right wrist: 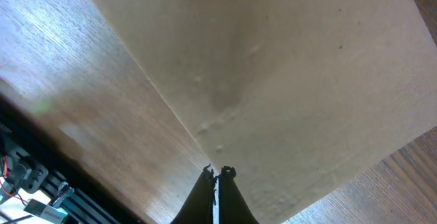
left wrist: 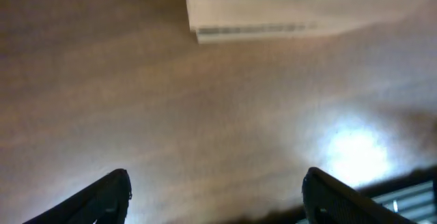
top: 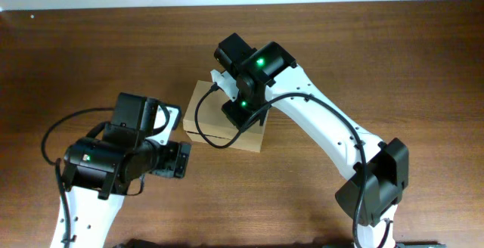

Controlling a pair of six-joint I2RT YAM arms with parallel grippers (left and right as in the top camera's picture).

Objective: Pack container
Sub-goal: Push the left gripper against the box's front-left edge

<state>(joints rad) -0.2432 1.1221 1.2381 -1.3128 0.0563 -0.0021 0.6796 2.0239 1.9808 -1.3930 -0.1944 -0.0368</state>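
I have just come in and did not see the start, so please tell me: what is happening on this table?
Two robot arms work at a wooden table around a tan cardboard container, whose lid looks closed. The right pincer is shut and sits over the container's top, its tips near one edge; contact cannot be told. The left pincer is open and empty, well above the wood beside the container, not touching it.

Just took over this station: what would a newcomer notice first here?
The tan box at the centre, seemingly closed, with the right gripper directly over its top, fingers together. The left gripper sits beside the box, fingers open and empty.
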